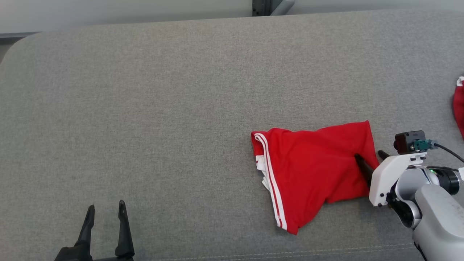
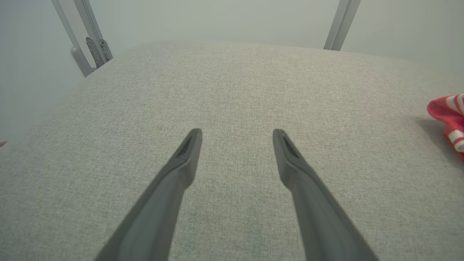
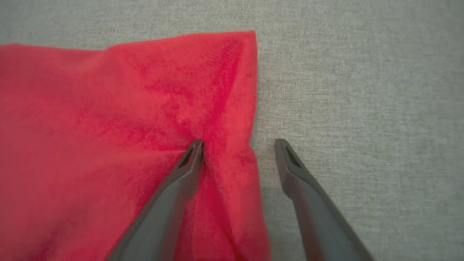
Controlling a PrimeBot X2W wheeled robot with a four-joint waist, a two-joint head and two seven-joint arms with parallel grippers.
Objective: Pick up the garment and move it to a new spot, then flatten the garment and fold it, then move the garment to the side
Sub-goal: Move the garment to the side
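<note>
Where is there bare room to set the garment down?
The grey fabric surface is bare from the red white-striped garment leftward to the left end effector, and along the far side. Crowded at right: the right end effector straddles the garment's edge; another red cloth lies beyond.

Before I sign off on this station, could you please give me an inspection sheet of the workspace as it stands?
Surface: grey woven cushion, smooth.
Job's things: red garment with white stripes, right of centre, rumpled, not lying flat.
Clutter: second red cloth at the far right edge, partly cut off.
End effectors: right end effector open, straddling the garment's edge, one finger on the cloth, the other over the cushion beside it; left end effector open over bare cushion, lower left.
Cables: black cable from the wrist camera on the right arm, clear of the garment.
Surroundings: pale wall and metal frame behind the cushion.
</note>
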